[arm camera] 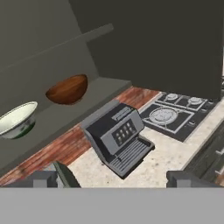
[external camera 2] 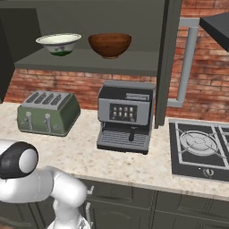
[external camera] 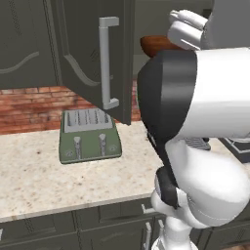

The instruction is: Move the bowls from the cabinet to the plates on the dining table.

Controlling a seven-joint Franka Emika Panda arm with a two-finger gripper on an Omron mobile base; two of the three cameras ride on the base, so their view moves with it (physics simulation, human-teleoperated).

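Observation:
The cabinet (external camera 2: 89, 62) stands open above the counter. On its inner shelf sit the bowls: a cream-white bowl (external camera 2: 59, 44) with a green foot on the left and a reddish-brown bowl (external camera 2: 109, 44) to its right. In the hand view the brown bowl (arm camera: 68, 89) and the cream bowl (arm camera: 17, 119) rest on the shelf (arm camera: 74, 111), up and left of my gripper (arm camera: 114, 180). The gripper is open, its fingertips wide apart with nothing between them, well short of the shelf. A sliver of the brown bowl (external camera: 156, 43) peeks past the open cabinet door (external camera: 83, 44). The plates and the dining table are out of view.
A green toaster (external camera 2: 48, 112) and a grey coffee machine (external camera 2: 125, 116) stand on the speckled counter (external camera 2: 80, 154) under the shelf. A gas hob (external camera 2: 201, 147) lies to the right. The open door's bar handle (external camera: 108, 63) hangs left of my arm (external camera: 205, 107).

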